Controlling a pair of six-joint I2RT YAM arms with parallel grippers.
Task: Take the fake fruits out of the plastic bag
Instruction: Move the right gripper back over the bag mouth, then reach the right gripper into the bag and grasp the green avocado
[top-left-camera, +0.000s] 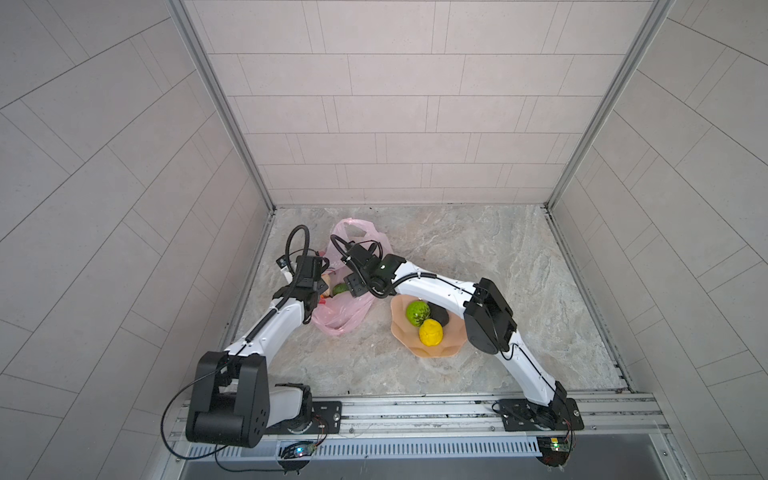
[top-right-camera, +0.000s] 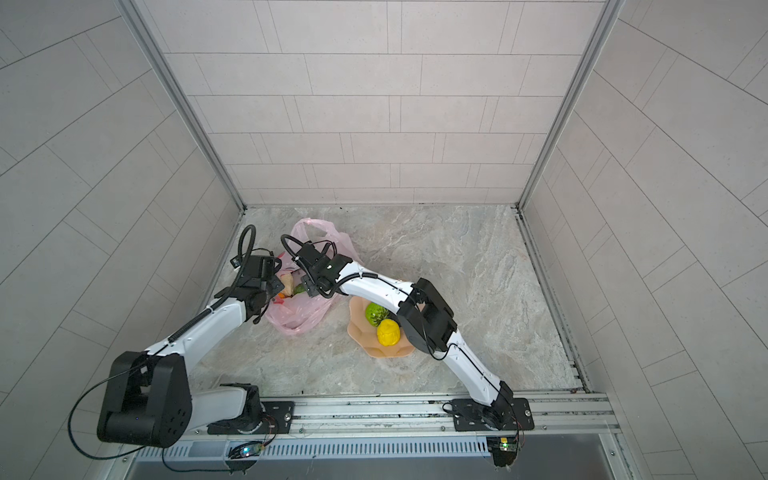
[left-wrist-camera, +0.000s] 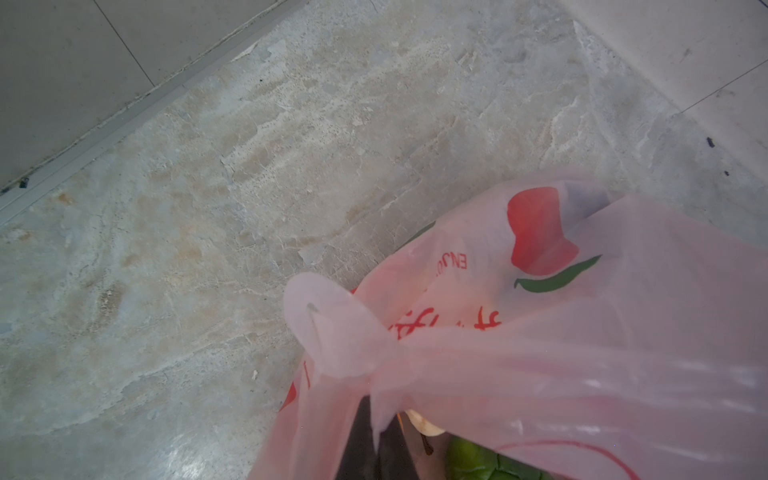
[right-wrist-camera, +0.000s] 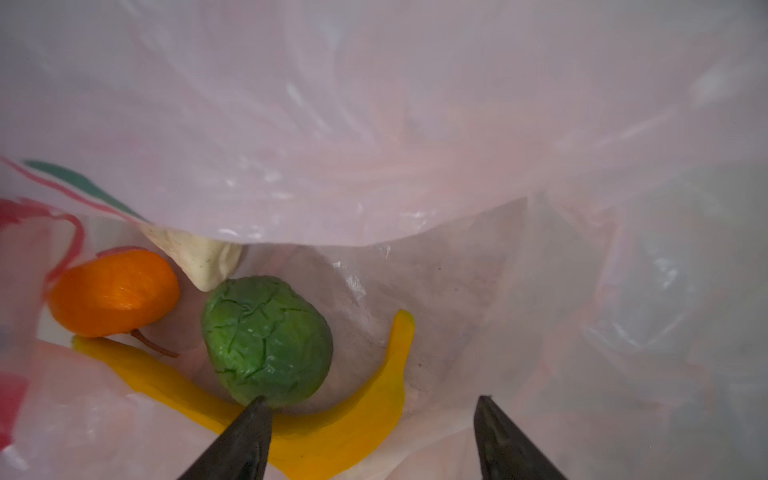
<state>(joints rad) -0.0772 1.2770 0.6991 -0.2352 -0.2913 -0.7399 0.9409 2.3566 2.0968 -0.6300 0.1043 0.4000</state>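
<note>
The right fingers (right-wrist-camera: 245, 440) are apart, with a wide gap between them, and they hold nothing. They are down inside the plastic bag (right-wrist-camera: 374, 124). One fingertip is right at the edge of a green ball (right-wrist-camera: 268, 340). The long yellow banana (right-wrist-camera: 361, 419) lies under that ball and curves across the gap between the two fingers. Near the green ball is an orange fruit (right-wrist-camera: 114, 293) with a thin stalk. A cream knobbly one (right-wrist-camera: 199, 257) pokes out from under a fold of the pink plastic.

The left fingers (left-wrist-camera: 361, 440) are together, pinched on a bunched bit of the plastic bag (left-wrist-camera: 582, 332). The plastic pulls tight from that pinch, and its red and green print shows.

In both top views the plastic bag (top-left-camera: 345, 316) (top-right-camera: 297, 320) lies on the grey stony surface (top-left-camera: 457, 257), over on the left near the side wall. Both arms meet above it. One handle loop (top-left-camera: 353, 226) points toward the back wall.

Just beside the bag, on its right, sits a peach dish (top-left-camera: 451, 340) (top-right-camera: 359, 336). In it are a second green ball (top-left-camera: 417, 312), a bumpy yellow one (top-left-camera: 431, 332) and a dark one (top-left-camera: 439, 312). The right arm (top-left-camera: 440, 286) passes over the back edge of the dish and hides part of it.
</note>
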